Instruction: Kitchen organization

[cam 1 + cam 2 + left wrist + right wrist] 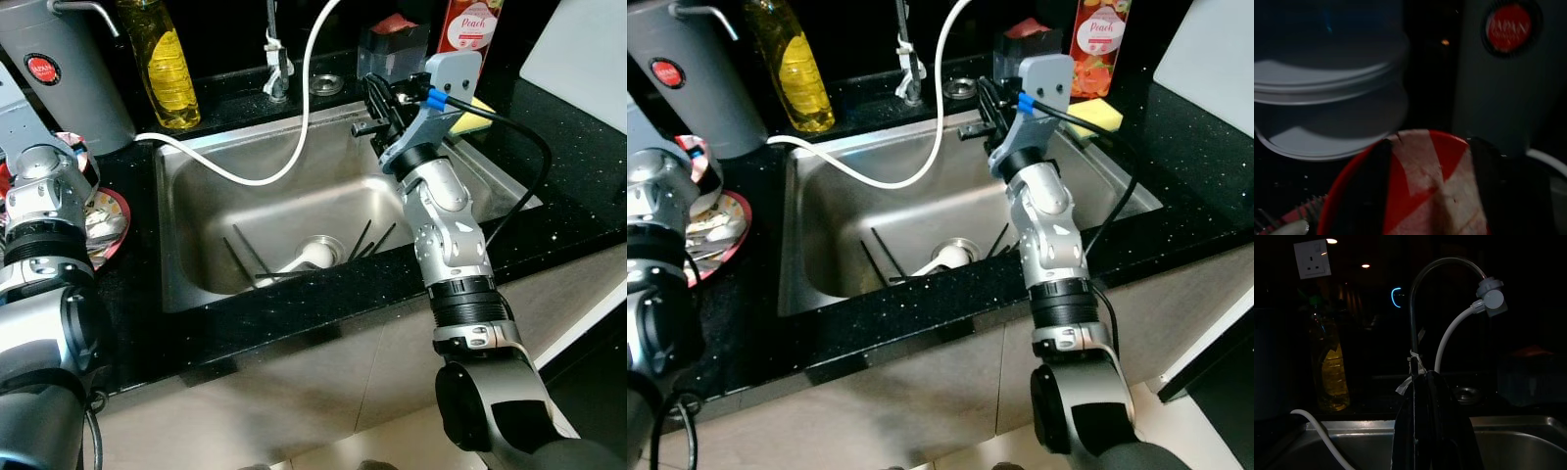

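Readable writing, as I see it: "Peach" on the red bottle (pixel 472 27); "JAPAN" on the grey canister's (pixel 69 69) red badge.

My right gripper (pixel 377 103) hangs above the sink (pixel 196 255), fingers pressed together, nothing held. My left gripper (pixel 1432 183) sits spread at the red-and-white bowl (pixel 118 211).

Black chopsticks (pixel 245 257) lie in the basin by the drain. A white hose (pixel 294 117) crosses above; yellow oil bottle (pixel 162 64) behind.

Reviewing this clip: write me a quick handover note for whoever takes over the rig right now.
Right gripper: raised over the sink at its far right corner, fingers together, apparently empty.
Left gripper: fingers apart at the red-and-white bowl, left of the sink.
In the sink: black chopsticks and a white utensil by the drain.
Done: nothing evident.
Left: clear the sink and sort the bowl.
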{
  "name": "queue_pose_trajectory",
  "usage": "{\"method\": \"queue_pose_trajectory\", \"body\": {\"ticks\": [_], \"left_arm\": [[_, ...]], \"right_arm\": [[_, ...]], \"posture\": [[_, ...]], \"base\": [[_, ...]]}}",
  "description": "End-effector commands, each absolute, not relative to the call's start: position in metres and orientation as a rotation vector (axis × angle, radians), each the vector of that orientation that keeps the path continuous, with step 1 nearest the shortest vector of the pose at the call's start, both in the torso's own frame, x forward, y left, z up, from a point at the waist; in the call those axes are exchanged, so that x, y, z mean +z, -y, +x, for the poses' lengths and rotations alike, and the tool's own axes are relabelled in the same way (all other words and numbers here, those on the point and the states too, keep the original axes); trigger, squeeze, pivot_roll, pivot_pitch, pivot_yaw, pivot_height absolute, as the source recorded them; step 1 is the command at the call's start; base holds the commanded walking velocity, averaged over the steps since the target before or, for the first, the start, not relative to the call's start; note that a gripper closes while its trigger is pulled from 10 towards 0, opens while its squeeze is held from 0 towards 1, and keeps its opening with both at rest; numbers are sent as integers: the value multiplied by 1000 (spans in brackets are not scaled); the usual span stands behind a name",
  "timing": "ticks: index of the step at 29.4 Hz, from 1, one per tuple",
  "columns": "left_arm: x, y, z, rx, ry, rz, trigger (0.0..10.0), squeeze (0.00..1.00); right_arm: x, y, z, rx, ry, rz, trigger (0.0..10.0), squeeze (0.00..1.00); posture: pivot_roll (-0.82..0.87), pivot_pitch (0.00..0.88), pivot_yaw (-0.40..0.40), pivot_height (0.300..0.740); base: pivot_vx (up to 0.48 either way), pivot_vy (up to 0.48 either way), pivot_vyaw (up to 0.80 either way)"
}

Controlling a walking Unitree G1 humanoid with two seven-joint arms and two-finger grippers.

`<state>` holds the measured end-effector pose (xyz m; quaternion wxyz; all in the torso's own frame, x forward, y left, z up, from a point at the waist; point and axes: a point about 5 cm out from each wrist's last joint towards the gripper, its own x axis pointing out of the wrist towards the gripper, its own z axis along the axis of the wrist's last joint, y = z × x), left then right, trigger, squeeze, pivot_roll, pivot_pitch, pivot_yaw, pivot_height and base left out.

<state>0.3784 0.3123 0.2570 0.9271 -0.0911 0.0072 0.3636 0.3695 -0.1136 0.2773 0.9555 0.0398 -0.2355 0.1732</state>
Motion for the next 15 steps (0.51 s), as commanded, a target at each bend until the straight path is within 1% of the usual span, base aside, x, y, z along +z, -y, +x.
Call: {"method": "queue_pose_trajectory", "body": {"ticks": [1, 2, 3, 5, 6, 7, 13, 15], "left_arm": [[266, -325, 369, 830, 39, -193, 10000, 1000], [269, -331, 363, 897, 72, -201, 10000, 1000], [269, -331, 363, 897, 72, -201, 10000, 1000], [271, -342, 352, 978, 93, -246, 10000, 1000], [270, -345, 350, 986, 85, -273, 10000, 1000], [264, -349, 345, 992, 49, -316, 10000, 0], [250, -351, 337, 1038, -28, -314, 10000, 0], [232, -348, 339, 1000, -105, -351, 10000, 0]], "right_arm": [[282, 111, 369, 365, 488, 77, 10000, 0], [282, 112, 369, 365, 486, 76, 10000, 0], [282, 112, 369, 365, 486, 76, 10000, 0], [281, 112, 369, 366, 484, 75, 10000, 0], [281, 112, 369, 367, 484, 75, 10000, 0], [281, 112, 369, 371, 483, 75, 10000, 0], [281, 111, 369, 372, 480, 76, 10000, 0], [280, 109, 370, 377, 476, 81, 10000, 0]], "posture": [[-16, 0, 107, 740], [-16, 0, 107, 740], [-16, 0, 107, 740], [-11, 0, 99, 740], [-11, 0, 99, 740], [-4, 0, 99, 740], [3, 0, 96, 740], [11, 0, 90, 740]], "base": [[0, 0, 0], [0, 0, 0], [0, 0, 0], [0, 0, 0], [0, 0, 0], [0, 0, 0], [0, 0, 0], [0, 0, 0]]}}
